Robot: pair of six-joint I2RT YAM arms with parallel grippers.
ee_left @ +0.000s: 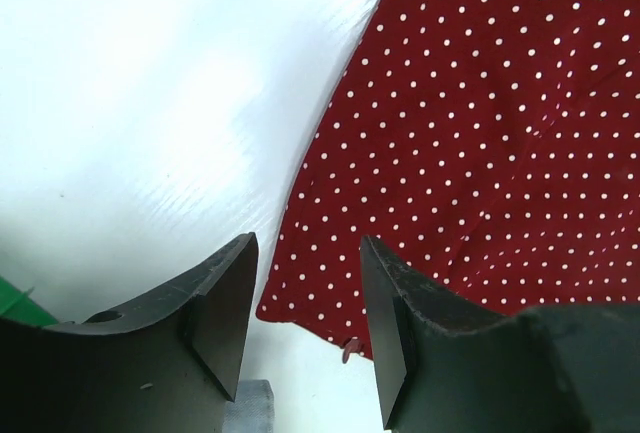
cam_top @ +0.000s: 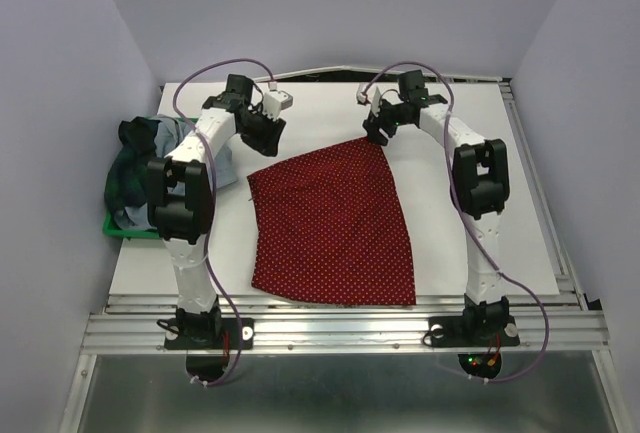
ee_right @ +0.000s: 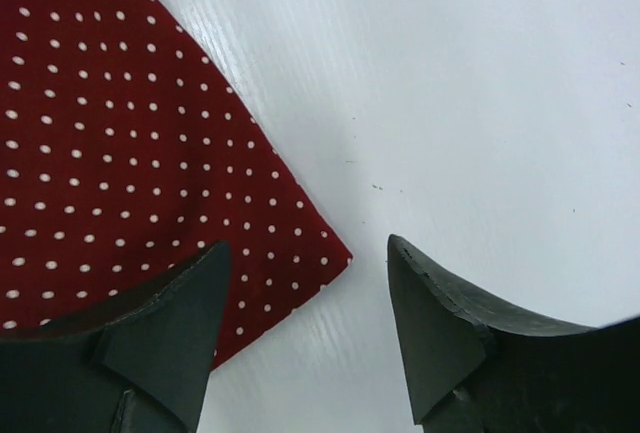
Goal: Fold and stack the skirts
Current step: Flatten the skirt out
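The dark red skirt with white dots (cam_top: 330, 221) lies spread flat on the white table, narrow end at the far side. My left gripper (cam_top: 268, 141) hovers open over its far left corner (ee_left: 300, 303), holding nothing. My right gripper (cam_top: 378, 136) hovers open over its far right corner (ee_right: 325, 253), holding nothing. The dark green plaid skirt (cam_top: 135, 168) and the pale grey-blue skirt (cam_top: 222, 161) lie bunched together at the left, over the green tray (cam_top: 125, 232).
The white table board (cam_top: 500, 213) ends at an aluminium rail (cam_top: 340, 331) by the arm bases. Purple walls close in on the left, right and far sides. Cables loop above both arms.
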